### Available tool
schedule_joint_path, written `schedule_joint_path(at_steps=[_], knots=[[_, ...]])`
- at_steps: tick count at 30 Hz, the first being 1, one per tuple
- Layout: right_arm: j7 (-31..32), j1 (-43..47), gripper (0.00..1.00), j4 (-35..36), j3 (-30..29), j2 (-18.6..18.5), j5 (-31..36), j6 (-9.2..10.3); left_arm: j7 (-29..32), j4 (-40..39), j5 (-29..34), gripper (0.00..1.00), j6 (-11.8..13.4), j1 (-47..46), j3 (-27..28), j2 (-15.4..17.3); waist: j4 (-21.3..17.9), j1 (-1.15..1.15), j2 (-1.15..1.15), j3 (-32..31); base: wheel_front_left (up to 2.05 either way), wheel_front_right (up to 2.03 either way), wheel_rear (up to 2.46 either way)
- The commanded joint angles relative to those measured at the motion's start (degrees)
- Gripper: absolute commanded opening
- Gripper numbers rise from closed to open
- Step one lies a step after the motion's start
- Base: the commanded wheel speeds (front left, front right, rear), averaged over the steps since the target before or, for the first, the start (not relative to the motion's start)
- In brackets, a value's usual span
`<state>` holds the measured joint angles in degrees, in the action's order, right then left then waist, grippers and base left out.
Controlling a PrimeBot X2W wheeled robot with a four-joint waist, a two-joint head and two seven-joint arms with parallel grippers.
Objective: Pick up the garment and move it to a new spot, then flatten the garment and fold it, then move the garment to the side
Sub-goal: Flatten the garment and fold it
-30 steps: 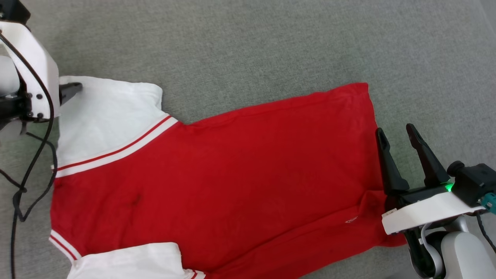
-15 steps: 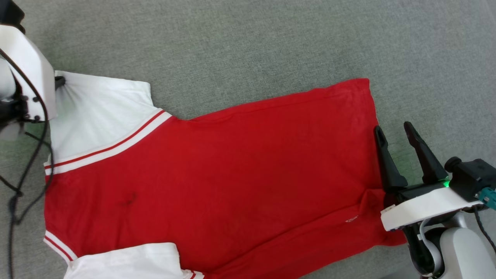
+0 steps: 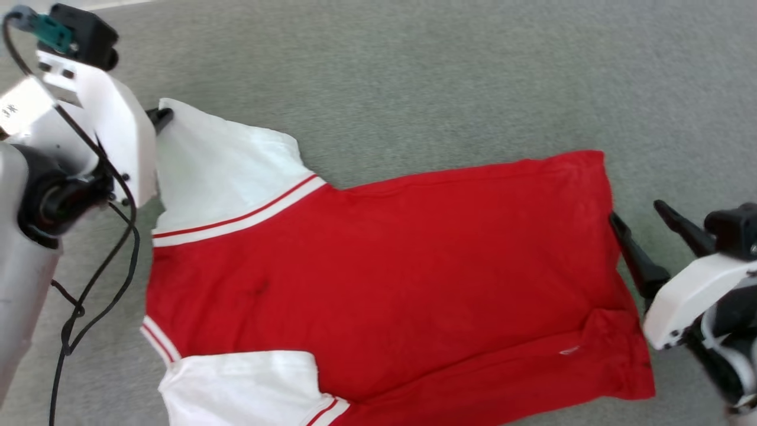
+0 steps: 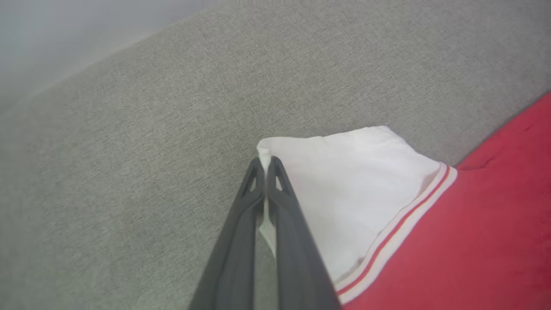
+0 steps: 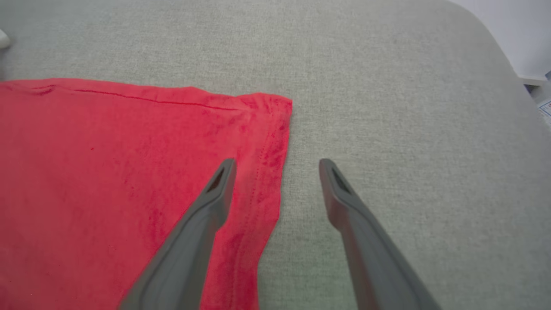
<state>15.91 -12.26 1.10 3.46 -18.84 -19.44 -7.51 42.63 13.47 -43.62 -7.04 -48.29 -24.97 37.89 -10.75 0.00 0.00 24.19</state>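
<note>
Grip made: left claw [image 4: 267, 165] has just snapped closed on the white sleeve [image 4: 344, 185] corner, shirt [image 3: 384, 266] lying spread on the grey surface [image 3: 414, 71]; right claw [image 5: 277, 165] hangs wide open astride the red hem [image 5: 275, 142], so stretching it flat looks next.

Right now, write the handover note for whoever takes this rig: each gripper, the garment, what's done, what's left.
Left gripper: shut on a corner of the white sleeve.
Right gripper: open, straddling the hem, one finger over red cloth, one over the grey surface; nothing gripped.
Garment: spread on the grey surface, nearly flat, with a small pucker near the hem.
Done: laid out.
Left: grip the hem, fold, move it aside.
</note>
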Motion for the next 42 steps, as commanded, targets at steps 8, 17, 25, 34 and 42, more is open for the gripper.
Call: schedule_joint_path(at_steps=[8,17,25,34,42], knots=[[25.9,-8.5,1.0,1.6,0.1,-10.4,-6.6,0.03,-4.6,-14.3,1.7,0.0,-0.3,4.3,-3.4,1.2,8.0,0.0,0.0,-1.0,0.0,0.0,0.0],[36.4,-14.1,1.0,-6.1,1.3,-12.9,-4.9,0.03,-6.3,-23.9,2.1,0.0,1.5,8.1,-4.2,0.6,13.1,0.0,0.0,0.7,0.0,0.0,0.0],[40.2,-14.0,1.0,-10.8,4.7,-14.1,-4.5,0.03,-6.7,-28.5,2.7,0.0,2.5,9.2,-5.2,-0.2,16.1,0.0,0.0,2.1,0.0,0.0,0.0],[38.3,-13.5,0.0,-12.8,9.1,-15.8,-7.9,-0.04,-7.8,-27.8,2.4,0.0,3.0,10.2,-5.4,-0.8,16.8,0.0,0.0,1.6,0.0,0.0,0.0],[30.3,-13.9,0.0,-11.6,7.9,-15.9,-7.9,-0.04,-10.6,-26.5,1.6,0.0,4.4,14.1,-4.1,0.1,15.4,0.0,0.0,-3.1,0.0,0.0,0.0]])
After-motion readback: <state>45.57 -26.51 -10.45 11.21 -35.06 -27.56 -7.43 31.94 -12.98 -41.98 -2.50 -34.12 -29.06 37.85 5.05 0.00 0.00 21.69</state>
